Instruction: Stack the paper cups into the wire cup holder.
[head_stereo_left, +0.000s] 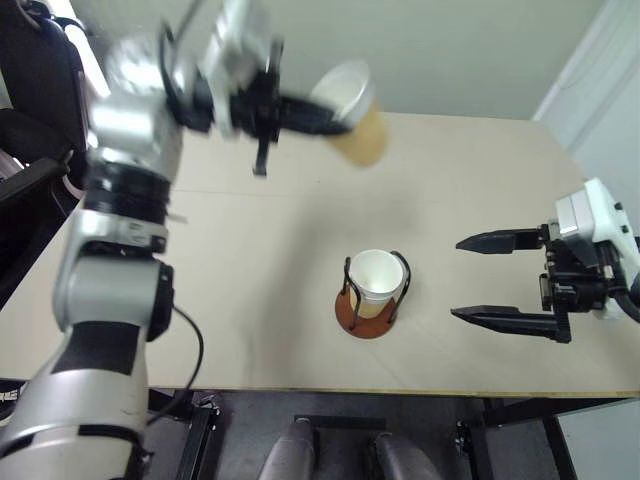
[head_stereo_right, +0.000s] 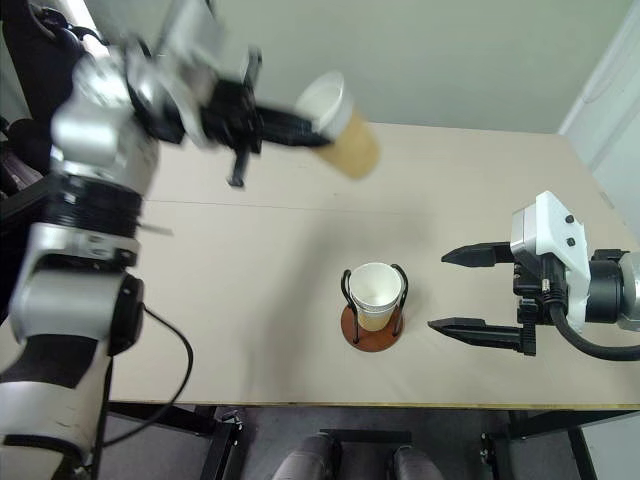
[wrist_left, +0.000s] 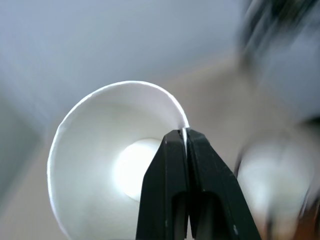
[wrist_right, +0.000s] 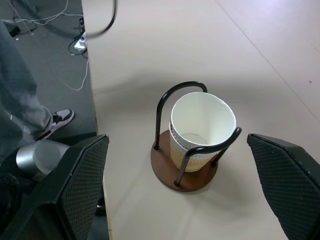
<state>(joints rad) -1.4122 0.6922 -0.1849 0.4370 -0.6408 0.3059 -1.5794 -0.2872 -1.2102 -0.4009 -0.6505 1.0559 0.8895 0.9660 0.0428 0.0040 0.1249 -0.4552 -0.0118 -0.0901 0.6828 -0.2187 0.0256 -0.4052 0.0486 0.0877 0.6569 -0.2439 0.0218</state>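
Tan paper cup (head_stereo_left: 357, 122) is held tilted above the far table (head_stereo_left: 250, 280), its rim pinched by the left gripper (head_stereo_left: 335, 118). Seemingly two nested cups (wrist_right: 200, 131) are seated in the wire cup holder (wrist_right: 183, 172) mid-table. The right gripper (head_stereo_left: 480, 280) is spread wide at right.

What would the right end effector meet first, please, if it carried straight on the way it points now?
Probably the wire cup holder with its paper cups, centred between its open fingers, though depth is unclear.
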